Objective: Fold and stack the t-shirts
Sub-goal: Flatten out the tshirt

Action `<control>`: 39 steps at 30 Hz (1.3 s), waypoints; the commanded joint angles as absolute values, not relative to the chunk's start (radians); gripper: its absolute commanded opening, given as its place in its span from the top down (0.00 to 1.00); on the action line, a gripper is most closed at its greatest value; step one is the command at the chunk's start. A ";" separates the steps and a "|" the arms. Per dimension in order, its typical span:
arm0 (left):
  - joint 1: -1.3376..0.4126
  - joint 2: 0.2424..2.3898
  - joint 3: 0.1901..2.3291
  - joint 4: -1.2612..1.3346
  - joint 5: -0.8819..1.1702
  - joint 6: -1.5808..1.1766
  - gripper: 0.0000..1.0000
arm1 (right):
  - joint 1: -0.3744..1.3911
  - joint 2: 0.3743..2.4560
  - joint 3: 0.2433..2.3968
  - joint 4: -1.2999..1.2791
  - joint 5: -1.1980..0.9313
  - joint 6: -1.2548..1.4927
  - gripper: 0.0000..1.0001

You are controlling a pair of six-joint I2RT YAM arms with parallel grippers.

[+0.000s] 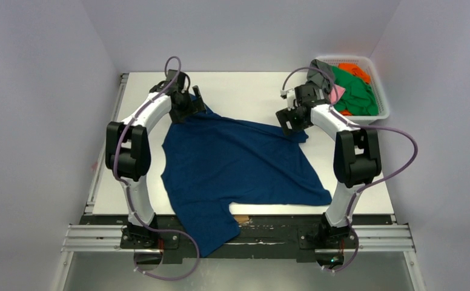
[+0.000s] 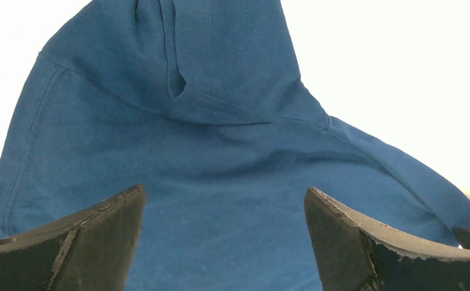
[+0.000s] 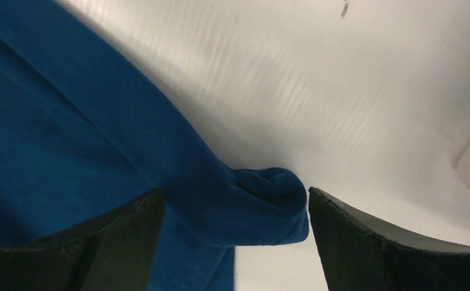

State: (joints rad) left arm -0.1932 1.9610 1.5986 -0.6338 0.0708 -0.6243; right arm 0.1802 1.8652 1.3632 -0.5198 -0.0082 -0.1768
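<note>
From above, the blue shirt point(image 1: 238, 160) lies spread across the white table point(image 1: 244, 91), one part hanging over the near edge. The left gripper point(image 1: 191, 102) sits at the shirt's far left corner and the right gripper point(image 1: 288, 118) at its far right corner. More shirts point(image 1: 357, 91), green, orange, grey and pink, are heaped in the basket point(image 1: 383, 106) at the far right.

At the left wrist, the fingers point(image 2: 99, 242) stand spread wide over blue cloth, pinching nothing.

At the right wrist, the jaws are also wide apart, with a bunched fold of the shirt's edge lying loose between them.
</note>
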 commanded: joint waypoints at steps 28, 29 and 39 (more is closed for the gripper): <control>-0.167 2.107 1.733 -0.693 0.089 -0.619 0.00 | 0.214 1.977 1.632 -0.356 0.120 -0.304 0.16; -0.167 2.112 1.736 -0.693 0.100 -0.621 0.00 | 0.213 1.962 1.601 -0.378 0.101 -0.304 0.18; -0.167 2.105 1.688 -0.686 0.130 -0.615 0.00 | 0.178 2.036 1.552 -0.497 0.189 -0.297 0.40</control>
State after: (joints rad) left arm -0.1722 2.1117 1.6978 -0.6968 0.1116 -0.6262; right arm 0.2005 1.9949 1.5257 -0.4488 0.1883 -0.3225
